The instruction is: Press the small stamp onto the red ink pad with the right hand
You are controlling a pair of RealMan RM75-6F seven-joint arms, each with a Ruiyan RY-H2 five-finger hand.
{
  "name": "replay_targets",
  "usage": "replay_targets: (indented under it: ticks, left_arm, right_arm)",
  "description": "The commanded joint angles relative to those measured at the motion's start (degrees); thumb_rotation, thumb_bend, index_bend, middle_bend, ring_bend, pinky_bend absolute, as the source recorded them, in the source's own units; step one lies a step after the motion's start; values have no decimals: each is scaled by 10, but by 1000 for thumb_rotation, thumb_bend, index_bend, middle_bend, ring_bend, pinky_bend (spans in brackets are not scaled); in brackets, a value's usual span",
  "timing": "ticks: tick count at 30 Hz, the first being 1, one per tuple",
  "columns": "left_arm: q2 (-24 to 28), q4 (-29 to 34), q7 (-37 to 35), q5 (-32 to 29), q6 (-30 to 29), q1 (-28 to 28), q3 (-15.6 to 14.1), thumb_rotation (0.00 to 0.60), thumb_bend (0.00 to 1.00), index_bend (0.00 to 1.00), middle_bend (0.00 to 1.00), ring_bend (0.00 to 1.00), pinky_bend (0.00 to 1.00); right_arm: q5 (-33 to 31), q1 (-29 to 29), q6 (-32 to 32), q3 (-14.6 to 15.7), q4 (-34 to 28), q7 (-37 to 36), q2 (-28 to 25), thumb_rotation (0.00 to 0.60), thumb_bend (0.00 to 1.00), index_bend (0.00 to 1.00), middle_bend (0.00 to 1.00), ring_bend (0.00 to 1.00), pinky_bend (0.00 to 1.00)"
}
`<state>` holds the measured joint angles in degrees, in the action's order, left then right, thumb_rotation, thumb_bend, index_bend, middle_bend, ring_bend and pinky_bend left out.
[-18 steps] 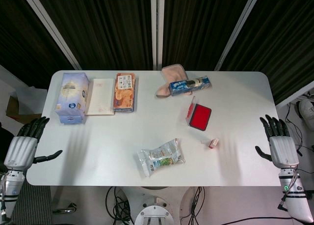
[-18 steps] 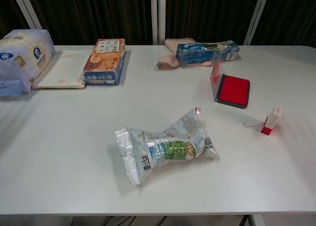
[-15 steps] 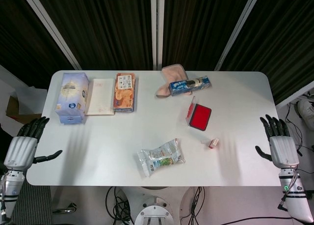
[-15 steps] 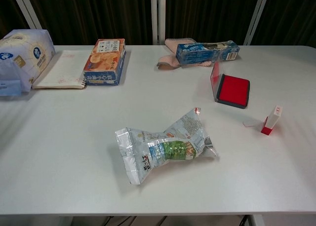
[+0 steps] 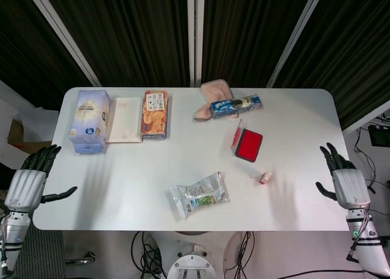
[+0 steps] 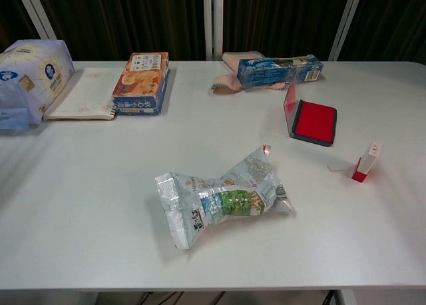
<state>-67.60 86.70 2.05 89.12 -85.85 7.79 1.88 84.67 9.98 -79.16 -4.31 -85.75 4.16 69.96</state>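
The small red-and-white stamp (image 5: 265,178) (image 6: 365,162) stands on the white table (image 5: 122,169), right of centre, with a small pale cap lying beside it. The red ink pad (image 5: 248,145) (image 6: 313,122) lies open just behind it, its lid tilted up on the left side. My right hand (image 5: 341,180) hangs off the table's right edge, fingers spread, holding nothing, well to the right of the stamp. My left hand (image 5: 29,180) is off the left edge, also open and empty. The chest view shows neither hand.
A crumpled snack bag (image 5: 200,195) (image 6: 223,198) lies near the front centre. At the back stand a tissue pack (image 5: 89,120), a notebook (image 5: 124,119), a biscuit box (image 5: 155,113), a pink cloth (image 5: 212,95) and a blue box (image 5: 235,105).
My right hand has shifted slightly inward and forward toward the table edge. Nothing on the table has moved.
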Motion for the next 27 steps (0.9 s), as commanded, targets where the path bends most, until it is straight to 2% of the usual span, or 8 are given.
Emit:
replay_targets:
  ticks: [1,6,14,18,23,27]
  left_arm:
    - [1,1,2,-2,3,0,-1,113,0,0,65,77,170]
    - [-7,-4,-1,-5,11,2,-2,112,0,0,65,77,170]
    - [-8,1,7,-1,8,3,-3,112,0,0,65,77,170]
    - [-7,3,9,-4,7,-1,-4,110,0,0,65,77,170]
    - [-3,5,10,-5,7,-1,-3,113,0,0,65,77,170]
    - [-3,6,10,-6,12,2,-2,110,0,0,65,77,171]
  right_arm:
    - [14,11,6,3,7,20,-4,600,141,0,41,720,978]
    - [37,47,54,12,9,89,-11,600,141,0,14,719,978]
    - [126,161,185,31,33,187,-3,600,141,0,88,719,978]
    - [156,200,220,41,54,175,10,600,141,11,136,719,978]
    - [164,218,231,50,79,147,22,600,144,76,173,719,979]
    - [168,225,224,60,115,91,45,600,148,142,216,720,978]
